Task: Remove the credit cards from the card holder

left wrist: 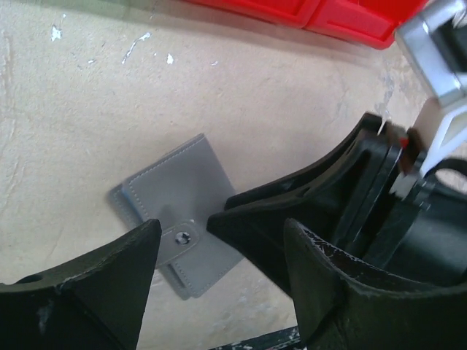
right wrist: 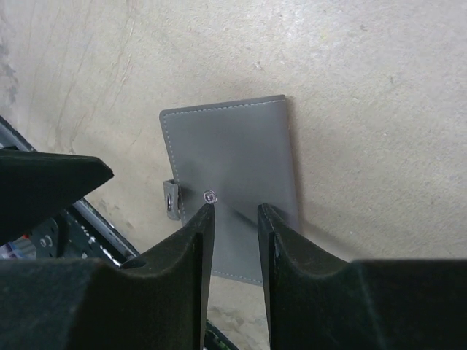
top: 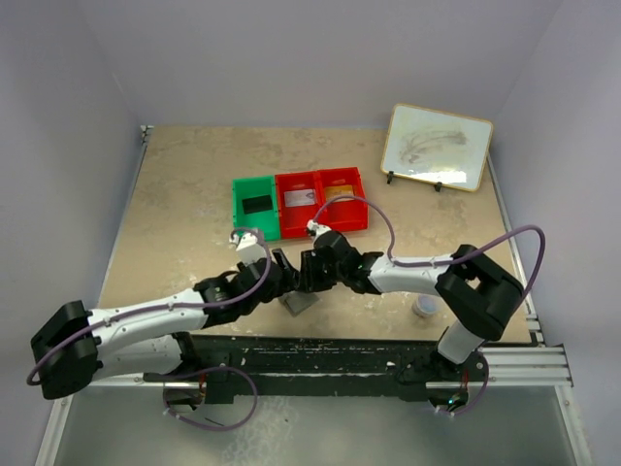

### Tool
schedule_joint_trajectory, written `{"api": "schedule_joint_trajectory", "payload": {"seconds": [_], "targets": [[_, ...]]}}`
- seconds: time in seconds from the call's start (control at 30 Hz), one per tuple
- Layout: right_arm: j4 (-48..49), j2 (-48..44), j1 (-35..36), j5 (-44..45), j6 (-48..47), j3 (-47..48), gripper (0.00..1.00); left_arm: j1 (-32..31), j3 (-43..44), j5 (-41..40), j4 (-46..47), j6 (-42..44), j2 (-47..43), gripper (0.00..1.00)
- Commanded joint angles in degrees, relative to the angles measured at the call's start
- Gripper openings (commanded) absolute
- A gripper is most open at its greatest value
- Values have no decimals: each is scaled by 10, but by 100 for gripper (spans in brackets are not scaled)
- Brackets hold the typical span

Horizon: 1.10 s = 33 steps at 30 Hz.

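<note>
**Holder (right wrist: 233, 153) and both end effectors.** The holder lies flat and folded shut on the counter (top: 184, 194), on the arms' side of the red bins (top: 320, 199) and near them. No cards show.

- **Holder:** the cover is grey and stitched at the edge, with a small snap tab (right wrist: 171, 198) on one long side. It looks thin, light and somewhat pliant — likely to slide on the smooth counter, and too low to pinch from above.
- **Right end effector (right wrist: 235, 211):** the jaws are narrowly parted with nothing between them. The tips are at the cover, though contact cannot be judged.
- **Left end effector (left wrist: 219, 232):** released, with the jaws wide and the tab in view between them.
- **Suggested hold:** pin the cover with one end effector and lift the tab or free edge with the other. Any cards inside are probably stiff and slick.
</note>
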Motion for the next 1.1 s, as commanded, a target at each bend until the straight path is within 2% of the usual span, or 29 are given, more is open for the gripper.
{"api": "schedule_joint_trajectory", "payload": {"seconds": [0.0,0.23,0.5,0.83,1.07], "targets": [[33,-32,3,42,50,-37,34,-3,108,-25,-151,-70,65,66],[59,-90,3,95,93,-84,33,-4,156,-33,-238,-123,121,68],[59,-147,3,100,109,-123,33,-5,188,-2,-229,-114,172,69],[28,-189,3,120,106,-127,33,-6,200,14,-224,-105,249,69],[18,-197,3,123,106,-131,34,-10,191,23,-214,-105,245,60]]}}
